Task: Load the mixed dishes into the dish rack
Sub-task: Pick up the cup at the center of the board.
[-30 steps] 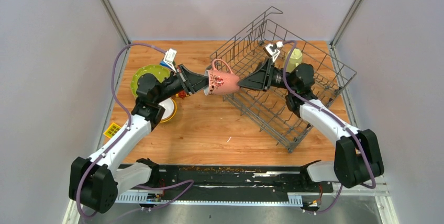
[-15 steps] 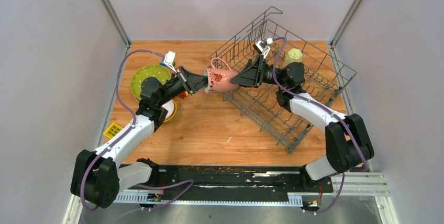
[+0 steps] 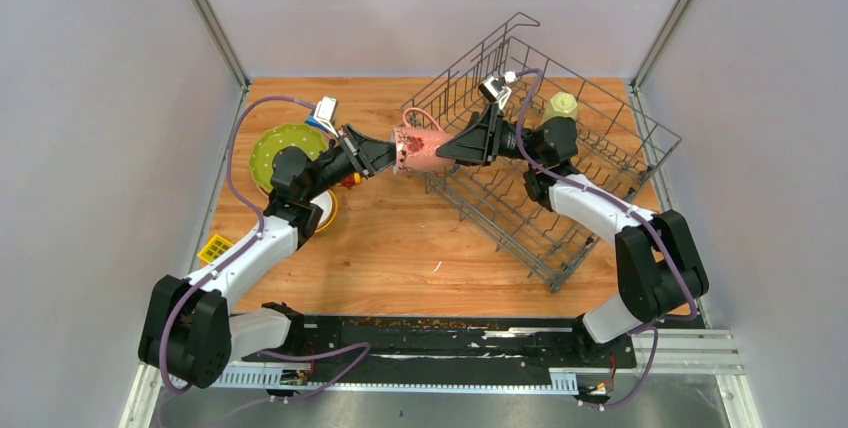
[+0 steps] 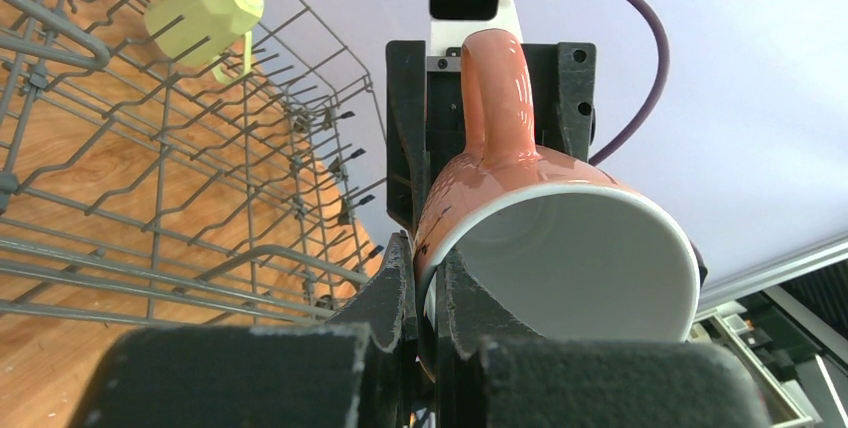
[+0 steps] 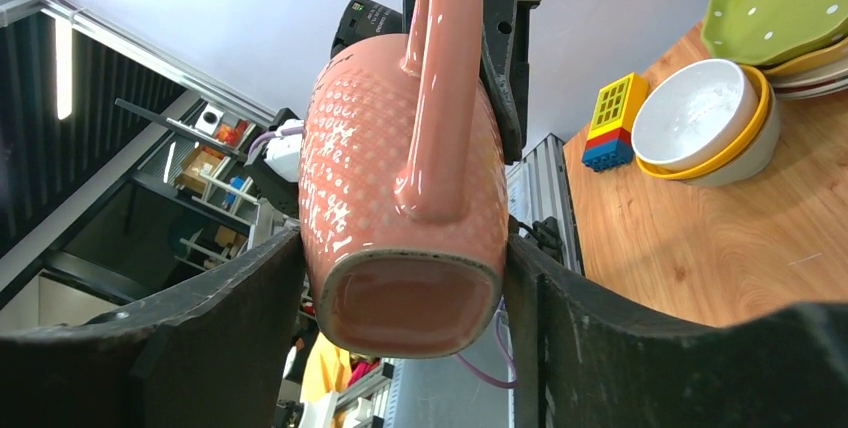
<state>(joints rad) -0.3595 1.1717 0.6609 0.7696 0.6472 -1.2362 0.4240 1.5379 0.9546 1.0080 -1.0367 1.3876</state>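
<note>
A pink mug (image 3: 420,148) hangs on its side in the air at the dish rack's (image 3: 560,208) left wall, between both arms. My left gripper (image 3: 393,155) is shut on its rim, one finger inside the white interior (image 4: 560,258) and one outside. From the rack side, my right gripper (image 3: 445,151) reaches the mug's base (image 5: 405,303), and its fingers (image 5: 560,318) stand part open on both sides of it. The handle (image 5: 440,88) points up. A pale-green mug (image 3: 560,106) lies in the rack's far part.
A lime-green dotted plate (image 3: 275,143) tops a stack at the table's left, with a white bowl (image 5: 700,113) nested in a yellow bowl (image 5: 755,133) beside it. Small toy blocks (image 5: 615,118) lie near them, and a yellow one (image 3: 215,247) sits at the left edge.
The right arm came left over the rack and its fingers closed partway round the mug's base. The left arm has kept its hold on the rim and held the mug at about the same height.
</note>
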